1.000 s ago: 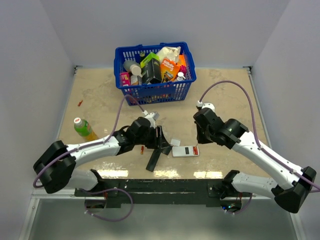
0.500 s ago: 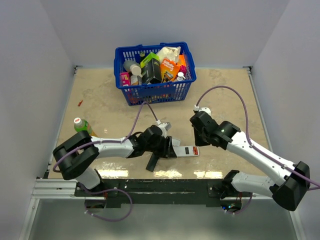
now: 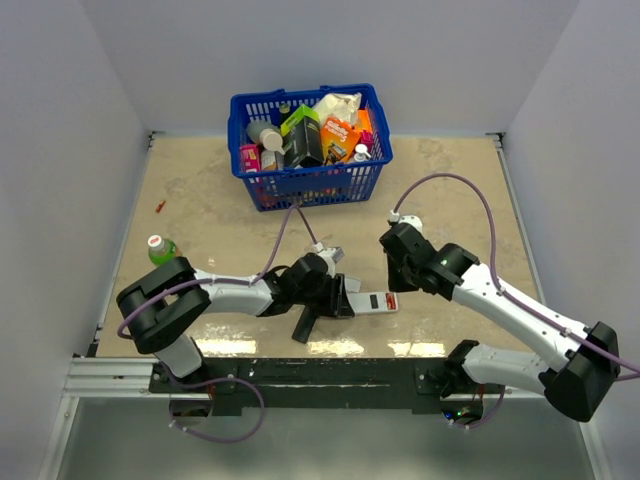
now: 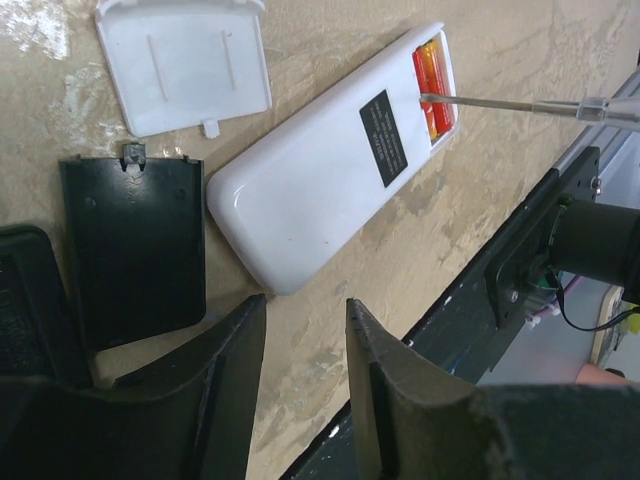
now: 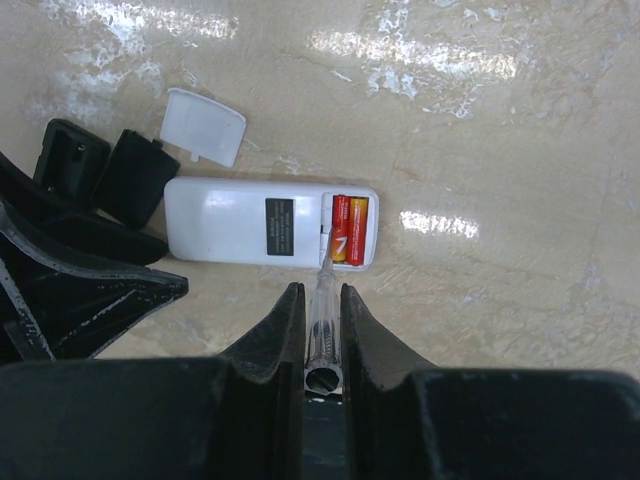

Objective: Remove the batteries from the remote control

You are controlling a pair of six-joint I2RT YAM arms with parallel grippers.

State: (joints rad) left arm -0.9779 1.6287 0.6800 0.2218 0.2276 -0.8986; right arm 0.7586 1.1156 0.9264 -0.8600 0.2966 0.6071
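The white remote [image 3: 368, 301] lies back-up with its compartment open. Two red batteries [image 5: 348, 242] sit side by side in it; they also show in the left wrist view [image 4: 430, 88]. My right gripper [image 5: 322, 300] is shut on a clear-handled screwdriver [image 5: 325, 315], whose tip touches the batteries' edge. In the top view the right gripper [image 3: 396, 283] hangs just behind the remote's battery end. My left gripper [image 4: 305, 305] is open and empty, its fingertips just off the remote's [image 4: 330, 180] other end; in the top view it [image 3: 343, 298] is at the remote's left.
A white cover plate [image 4: 185, 65] and a black cover plate [image 4: 135, 250] lie beside the remote. A black remote [image 3: 308, 318] lies under the left wrist. A blue basket [image 3: 310, 182] of goods stands behind. A green bottle [image 3: 160, 248] stands left. A small red piece [image 3: 160, 207] lies far left.
My left gripper has moved right up to the remote's left end. My right gripper has come down a little at the battery end with the screwdriver. Little has moved in the last half second.
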